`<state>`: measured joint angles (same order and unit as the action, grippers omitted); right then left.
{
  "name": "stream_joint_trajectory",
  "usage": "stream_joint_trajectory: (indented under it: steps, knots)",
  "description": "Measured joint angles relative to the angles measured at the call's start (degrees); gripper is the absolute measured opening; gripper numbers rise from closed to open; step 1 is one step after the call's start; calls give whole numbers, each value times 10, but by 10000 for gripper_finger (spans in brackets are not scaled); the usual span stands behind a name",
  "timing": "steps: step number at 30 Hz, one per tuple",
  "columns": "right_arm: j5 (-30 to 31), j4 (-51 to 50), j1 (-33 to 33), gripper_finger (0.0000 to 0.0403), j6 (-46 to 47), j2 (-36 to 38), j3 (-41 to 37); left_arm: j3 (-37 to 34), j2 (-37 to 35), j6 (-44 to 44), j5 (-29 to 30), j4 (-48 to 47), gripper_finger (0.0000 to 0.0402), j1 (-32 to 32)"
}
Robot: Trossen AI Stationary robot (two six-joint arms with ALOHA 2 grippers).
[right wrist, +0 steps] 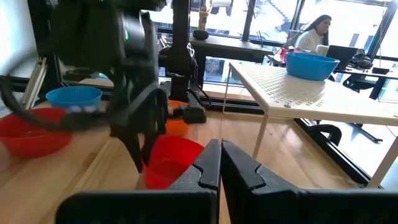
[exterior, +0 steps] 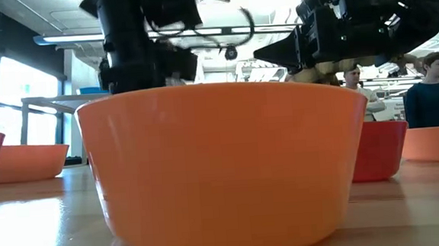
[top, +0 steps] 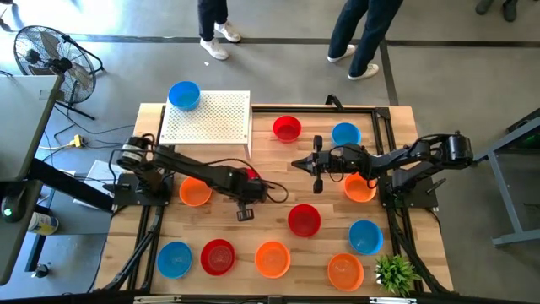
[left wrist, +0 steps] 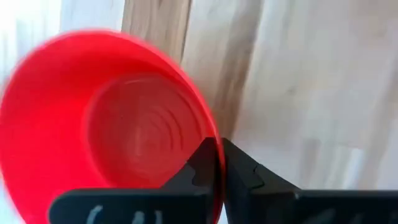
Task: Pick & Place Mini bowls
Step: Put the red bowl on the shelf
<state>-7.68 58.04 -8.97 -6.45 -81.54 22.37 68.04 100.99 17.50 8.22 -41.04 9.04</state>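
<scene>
Left pincer [left wrist: 219,148] is clenched on the rim of a red mini bowl [left wrist: 112,124]. The bowl is tilted and off the table [top: 253,152], close to centre, toward 10 o'clock. In the right wrist view the same bowl hangs from the left arm's fingers, beside the white perforated stand [top: 207,118].

Right pincer [top: 317,165] is clenched with nothing in it, fingers pressed together, hovering at 1 o'clock of centre. Its arm passes over an orange bowl [top: 361,190] at 3 o'clock.

Other mini bowls, high view:
- A blue bowl [top: 184,95] sits on the stand's far left corner, 11 o'clock.
- A red bowl [top: 288,128] is at 12 o'clock, with a blue one [top: 346,133] near it at 1 o'clock.
- An orange bowl [top: 195,192] is at 9 o'clock, beside the left arm.
- A red bowl [top: 304,220] is just 5 o'clock of centre.
- A blue bowl [top: 364,236] is at 4 o'clock.
- The near row runs blue [top: 175,258], red [top: 218,257], orange [top: 272,259], orange [top: 345,270], from 7 to 5 o'clock.

A small green plant [top: 396,273] stands at the near right corner. People's legs [top: 354,38] are on the floor beyond the table.
</scene>
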Motion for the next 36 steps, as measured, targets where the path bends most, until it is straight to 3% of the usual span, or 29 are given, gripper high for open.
stream_joint_trajectory:
  steps: [14, 20, 29, 36]
  knots:
    - [0, -8, 0, 0, 0, 0, 0, 126, -122, -32, 8, -80, 2, 0]
    - [7, -16, 0, 0, 0, 0, 0, 173, -163, -34, 61, -217, 2, -19]
    - [7, -18, 0, 0, 10, 0, 0, 180, -210, -53, 75, -332, 1, -143]
    - [5, -20, 0, 0, 16, 0, 0, 158, -210, -104, 74, -335, 1, -238]
